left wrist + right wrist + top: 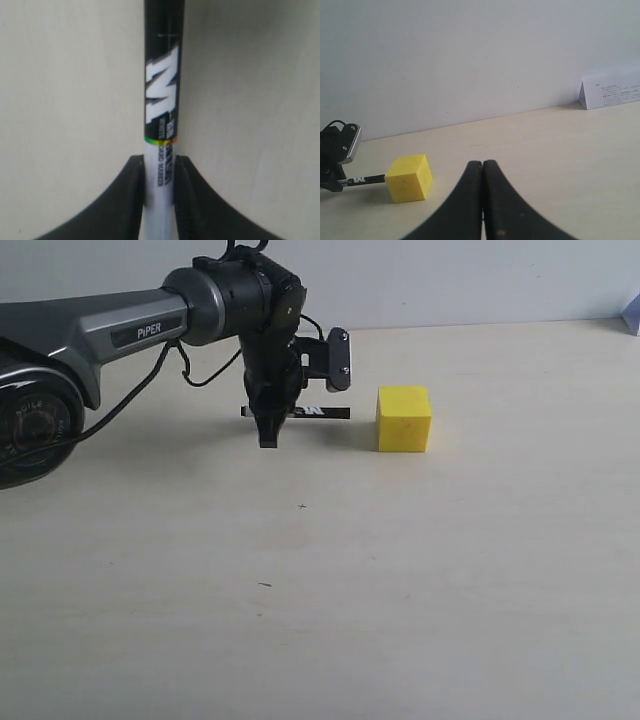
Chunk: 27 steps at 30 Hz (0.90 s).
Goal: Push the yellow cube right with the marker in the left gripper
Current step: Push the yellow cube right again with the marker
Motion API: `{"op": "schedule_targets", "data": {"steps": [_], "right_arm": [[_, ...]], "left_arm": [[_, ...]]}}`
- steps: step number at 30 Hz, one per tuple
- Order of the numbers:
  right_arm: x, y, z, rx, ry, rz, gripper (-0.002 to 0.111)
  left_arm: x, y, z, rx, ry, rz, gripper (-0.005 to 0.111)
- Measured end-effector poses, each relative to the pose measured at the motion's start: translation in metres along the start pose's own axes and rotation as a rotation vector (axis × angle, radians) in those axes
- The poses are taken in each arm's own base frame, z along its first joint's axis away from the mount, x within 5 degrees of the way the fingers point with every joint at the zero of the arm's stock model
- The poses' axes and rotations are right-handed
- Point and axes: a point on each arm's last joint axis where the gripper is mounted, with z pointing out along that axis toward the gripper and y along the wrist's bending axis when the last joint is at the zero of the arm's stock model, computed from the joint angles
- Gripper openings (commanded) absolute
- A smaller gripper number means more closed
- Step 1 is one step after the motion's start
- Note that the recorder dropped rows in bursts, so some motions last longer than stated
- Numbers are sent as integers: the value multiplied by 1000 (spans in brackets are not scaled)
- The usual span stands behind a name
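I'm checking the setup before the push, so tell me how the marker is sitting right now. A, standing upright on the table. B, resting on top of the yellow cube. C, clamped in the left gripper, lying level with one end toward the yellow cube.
C: the left gripper clamps the marker level above the table, its free end aimed at the yellow cube.

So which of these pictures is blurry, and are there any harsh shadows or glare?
Left wrist view: the marker sits so close that its print is soft. Exterior view: sharp, even light, only a faint shadow by the yellow cube. Right wrist view: clear, no glare; text on the card too small to read.
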Motion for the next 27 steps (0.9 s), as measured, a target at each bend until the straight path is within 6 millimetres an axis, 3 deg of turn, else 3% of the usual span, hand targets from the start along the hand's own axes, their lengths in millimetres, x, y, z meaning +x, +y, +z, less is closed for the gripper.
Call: {"op": "schedule_targets", "data": {"steps": [7,16,27], "right_arm": [[0,0,0,0,0,0,0],[0,0,0,0,0,0,0],[0,0,0,0,0,0,0]], "left_arm": [[-9,-4,-2,2,-17,-28,0],[-62,-15,-34,-63,-112,1,0],[-25,-1,-23,5,-14,-58,0]]}}
